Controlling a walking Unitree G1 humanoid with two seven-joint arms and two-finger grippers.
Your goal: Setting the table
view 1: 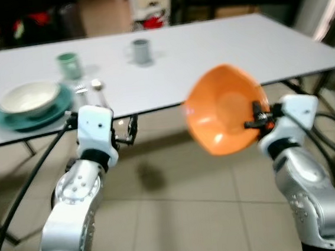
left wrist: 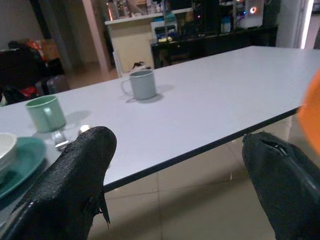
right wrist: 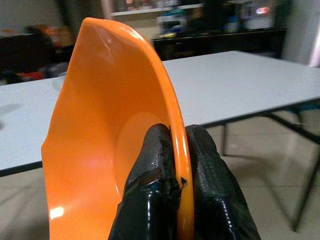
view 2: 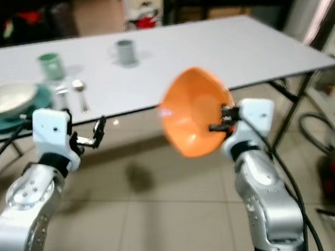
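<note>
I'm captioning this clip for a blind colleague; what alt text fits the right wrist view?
Two black fingers of the right gripper pinch the rim of an orange bowl, held on edge with its hollow facing sideways. Behind it stretches a long white table over a tiled floor.

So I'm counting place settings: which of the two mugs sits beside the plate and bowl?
The green mug, just behind the teal plate holding the white bowl. The grey mug stands alone further right on the table.
</note>
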